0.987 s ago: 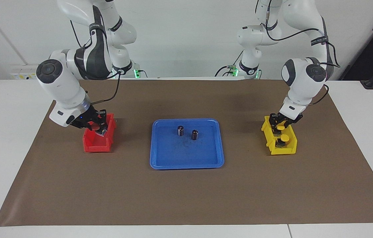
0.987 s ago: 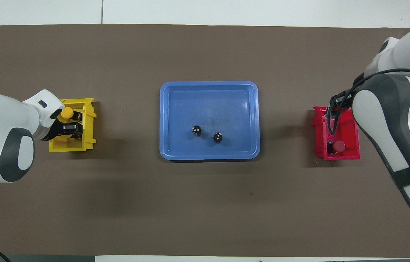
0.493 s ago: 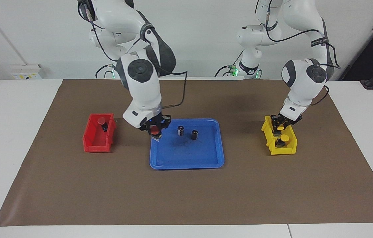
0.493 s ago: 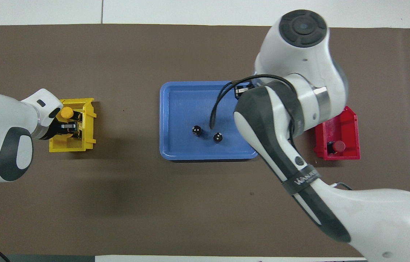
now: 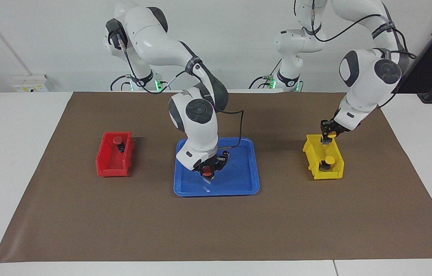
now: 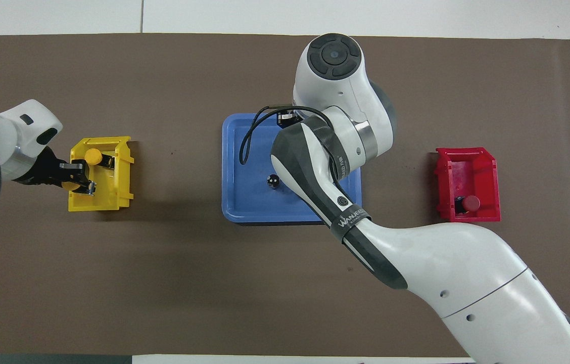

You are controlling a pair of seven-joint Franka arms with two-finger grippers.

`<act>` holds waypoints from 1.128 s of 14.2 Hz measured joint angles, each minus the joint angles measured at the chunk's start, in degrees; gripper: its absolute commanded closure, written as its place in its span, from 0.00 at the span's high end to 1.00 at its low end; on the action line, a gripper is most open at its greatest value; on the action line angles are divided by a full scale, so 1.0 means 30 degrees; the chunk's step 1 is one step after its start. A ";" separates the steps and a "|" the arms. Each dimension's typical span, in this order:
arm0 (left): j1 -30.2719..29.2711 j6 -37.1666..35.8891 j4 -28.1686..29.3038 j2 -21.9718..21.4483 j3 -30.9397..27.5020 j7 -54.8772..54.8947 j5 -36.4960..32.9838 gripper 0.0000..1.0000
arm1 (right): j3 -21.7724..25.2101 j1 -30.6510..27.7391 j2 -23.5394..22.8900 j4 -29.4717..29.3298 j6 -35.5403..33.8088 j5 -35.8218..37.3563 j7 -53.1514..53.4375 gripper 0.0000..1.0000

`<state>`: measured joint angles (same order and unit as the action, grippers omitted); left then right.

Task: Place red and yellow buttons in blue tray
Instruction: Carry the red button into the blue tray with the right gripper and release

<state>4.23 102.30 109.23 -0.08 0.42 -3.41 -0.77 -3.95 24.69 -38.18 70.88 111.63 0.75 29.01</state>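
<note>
The blue tray (image 5: 252, 168) lies mid-table and also shows in the overhead view (image 6: 230, 167). My right gripper (image 5: 207, 175) is shut on a red button (image 5: 208, 172), held low over the tray's front part. The arm hides this gripper in the overhead view. A second red button (image 5: 117, 140) stands in the red bin (image 5: 105, 163). My left gripper (image 5: 327, 138) is shut on a yellow button (image 5: 328, 134) and holds it above the yellow bin (image 5: 336, 174). A second yellow button (image 5: 329, 159) stands in that bin.
One dark capless cylinder (image 6: 273, 181) stands in the tray next to my right arm, which hides the other. The red bin (image 6: 467, 167) sits toward the right arm's end of the brown mat, the yellow bin (image 6: 113, 197) toward the left arm's end.
My right gripper has carried the red button from the red bin to over the tray's front part and lowered it. My left gripper has lifted a yellow button up out of the yellow bin.
</note>
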 measured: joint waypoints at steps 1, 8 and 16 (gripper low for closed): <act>0.0060 -0.0914 -0.1047 -0.0116 0.0028 -0.0222 0.0114 0.09 | -0.0001 0.0036 -0.0005 0.0030 0.0040 0.0012 0.0105 0.20; 0.3446 0.1566 -0.2173 0.0904 0.0158 -0.5183 0.0931 0.02 | -0.0012 0.0189 -0.0032 0.1320 0.0651 0.0059 0.0347 0.30; 0.6804 0.2744 -0.5477 0.4644 0.0202 -0.8842 0.1896 0.02 | 0.0052 0.0130 0.0409 0.1391 0.0723 0.0082 0.0379 0.99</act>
<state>24.64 110.53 92.80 13.85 1.03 -29.94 4.92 -3.80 25.08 -36.96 75.05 113.80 1.00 30.14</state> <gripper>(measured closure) 0.577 0.070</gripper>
